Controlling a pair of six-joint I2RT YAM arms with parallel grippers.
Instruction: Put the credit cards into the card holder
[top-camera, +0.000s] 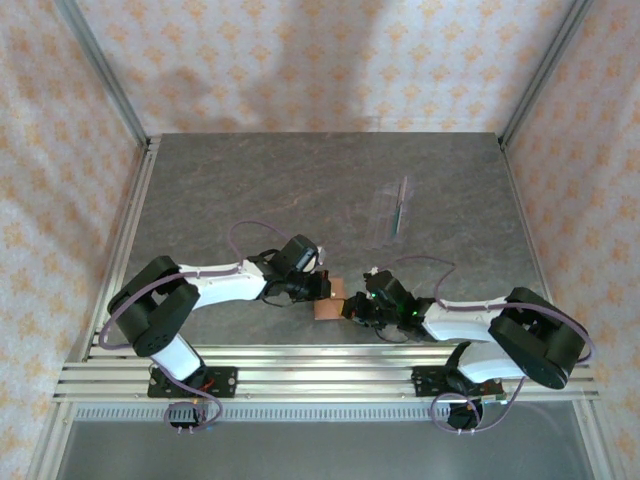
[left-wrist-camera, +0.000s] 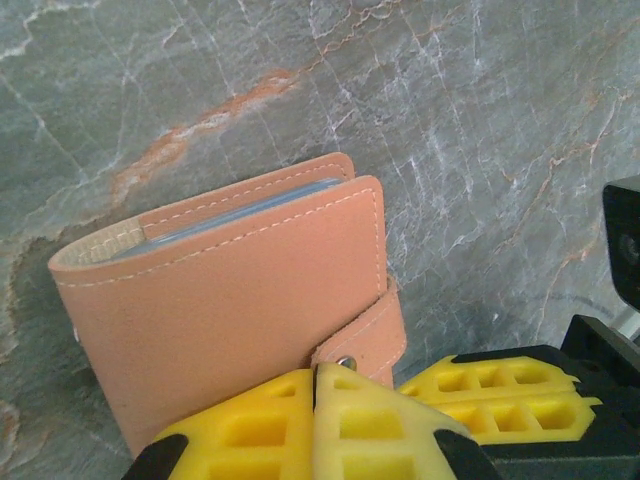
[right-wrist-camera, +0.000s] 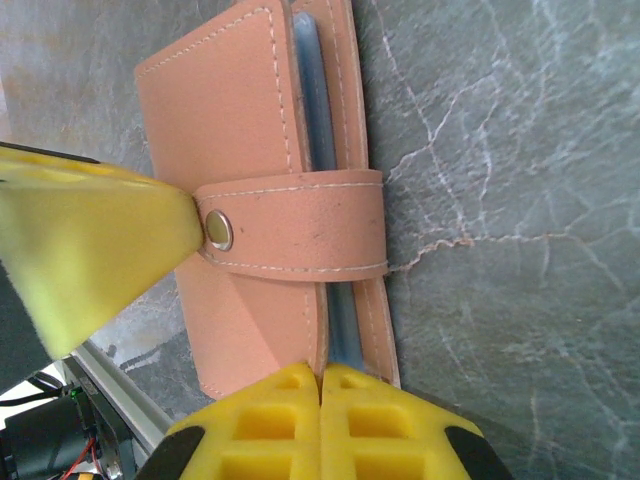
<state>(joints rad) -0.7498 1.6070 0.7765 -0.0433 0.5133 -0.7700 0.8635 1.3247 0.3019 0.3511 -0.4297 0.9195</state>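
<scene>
Left end effector (left-wrist-camera: 315, 385) clenched, yellow fingers (left-wrist-camera: 250, 430) pressed together with nothing between them. Its tip touches the snap tab (left-wrist-camera: 372, 332) of the card holder (left-wrist-camera: 230, 290), right at the metal stud (left-wrist-camera: 346, 362). From the right wrist view I see the same contact: one yellow finger (right-wrist-camera: 95, 250) comes in from 9 o'clock and ends at the stud (right-wrist-camera: 218, 230).

Right end effector (right-wrist-camera: 322, 380) also clenched, fingers (right-wrist-camera: 265, 425) together, holding nothing. Its tip butts against the 6 o'clock end of the card holder (right-wrist-camera: 235, 130), just where the two flaps meet.

Card holder is folded, with the snap tab (right-wrist-camera: 300, 225) wrapped across the open side. Pale grey-blue card (right-wrist-camera: 318, 120) sits between the flaps, only its thin edge showing. Left wrist view shows that edge (left-wrist-camera: 250, 205) under the tan-lined rim. I cannot tell whether the holder lies flat or stands on edge.

Top view: card holder (top-camera: 328, 302) sits at about 6 o'clock on the grey marbled surface (top-camera: 250, 190), close to the near edge. Left end effector (top-camera: 318, 288) is at its 10 o'clock and right end effector (top-camera: 352, 306) at its 3 o'clock, both touching it.

Clear plastic stand (top-camera: 385, 215) is at 1 o'clock from the holder, well apart. A thin dark strip (top-camera: 400, 205) stands in it; I cannot tell what it is.
</scene>
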